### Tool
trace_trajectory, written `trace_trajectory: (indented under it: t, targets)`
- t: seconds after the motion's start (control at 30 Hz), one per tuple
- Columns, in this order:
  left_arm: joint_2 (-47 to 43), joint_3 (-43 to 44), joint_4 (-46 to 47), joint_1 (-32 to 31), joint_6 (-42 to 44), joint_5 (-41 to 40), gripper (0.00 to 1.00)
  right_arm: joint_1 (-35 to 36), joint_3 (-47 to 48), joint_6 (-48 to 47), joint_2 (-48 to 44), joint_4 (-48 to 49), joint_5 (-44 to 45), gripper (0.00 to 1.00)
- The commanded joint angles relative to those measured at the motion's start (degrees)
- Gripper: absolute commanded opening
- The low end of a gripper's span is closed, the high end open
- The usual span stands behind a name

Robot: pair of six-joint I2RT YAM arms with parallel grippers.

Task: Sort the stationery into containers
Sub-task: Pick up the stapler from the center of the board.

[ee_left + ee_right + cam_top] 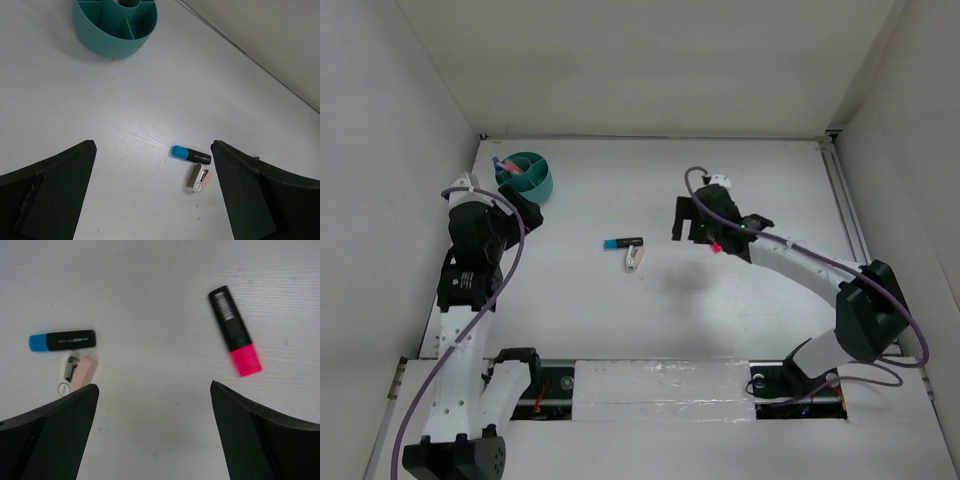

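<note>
A round teal tub (538, 180) with dividers stands at the table's far left and shows in the left wrist view (112, 42); some pink and blue items lie in it. A black marker with a blue end (622, 242) (191, 155) (62, 341) lies mid-table, with a pink-white eraser (635, 259) (200, 179) (80, 372) right beside it. A black marker with a pink end (235, 331) (717, 245) lies beneath my right gripper (692, 222) (154, 387), which is open and empty above the table. My left gripper (525, 213) (153, 150) is open and empty, just in front of the tub.
White enclosure walls stand close on the left, back and right. A metal rail (845, 200) runs along the table's right edge. The arm bases and cables sit at the near edge.
</note>
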Motion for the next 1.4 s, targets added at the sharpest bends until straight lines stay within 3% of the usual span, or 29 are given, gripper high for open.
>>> trace_trajectory:
  t: [0.0, 0.1, 0.27, 0.37, 0.63, 0.9, 1.37]
  targets:
    - [0.92, 0.16, 1.56, -0.22, 0.85, 1.92, 1.00, 8.78, 1.95, 7.39, 1.99, 1.77, 12.77, 0.99]
    - [0.92, 0.16, 1.56, -0.22, 0.85, 1.92, 1.00, 15.55, 6.00, 16.99, 6.39, -1.76, 21.00, 0.99]
    - [0.92, 0.16, 1.56, -0.22, 0.85, 1.92, 1.00, 19.87, 11.70, 24.55, 12.36, -2.98, 19.97, 0.99]
    - [0.92, 0.16, 1.56, -0.22, 1.38, 2.45, 1.00, 21.10, 18.28, 25.26, 20.51, -7.27, 19.97, 0.96]
    - [1.45, 0.16, 1.56, -0.22, 1.38, 3.68, 1.00, 21.11, 25.51, 25.79, 27.05, -10.45, 19.35, 0.84]
    - [1.45, 0.16, 1.56, -0.22, 1.38, 4.21, 1.00, 21.11, 24.20, 26.41, 29.07, -9.93, 18.82, 0.76]
    - [0.84, 0.16, 1.56, -0.22, 1.38, 4.21, 1.00, 20.58, 26.04, 24.83, 32.50, -8.17, 16.71, 0.72]
